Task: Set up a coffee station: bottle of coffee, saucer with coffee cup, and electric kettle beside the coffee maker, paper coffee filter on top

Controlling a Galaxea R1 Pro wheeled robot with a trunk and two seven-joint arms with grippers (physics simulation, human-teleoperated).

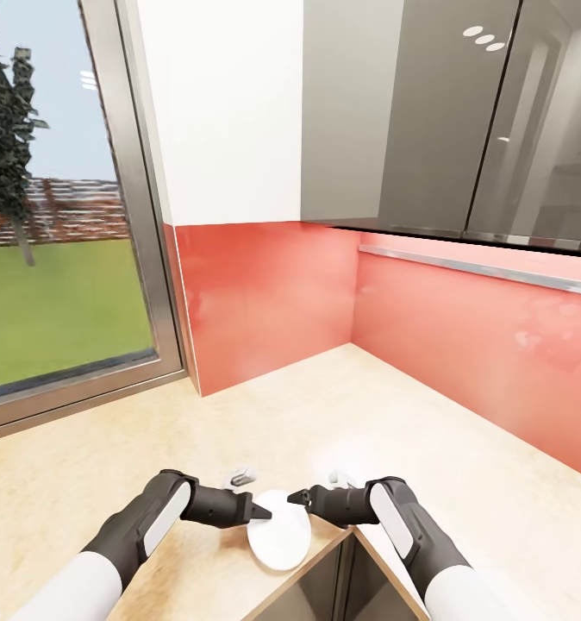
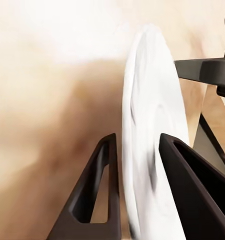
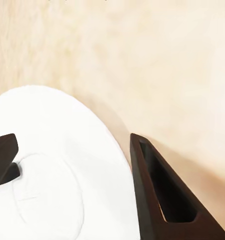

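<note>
The saucer (image 1: 279, 530), white and flat, sits low over the beige countertop (image 1: 109, 466) near its front edge, pinched at its rim by the left gripper (image 1: 265, 513), while the right gripper (image 1: 292, 498) beside it seems spread, and I see both its fingers.
</note>
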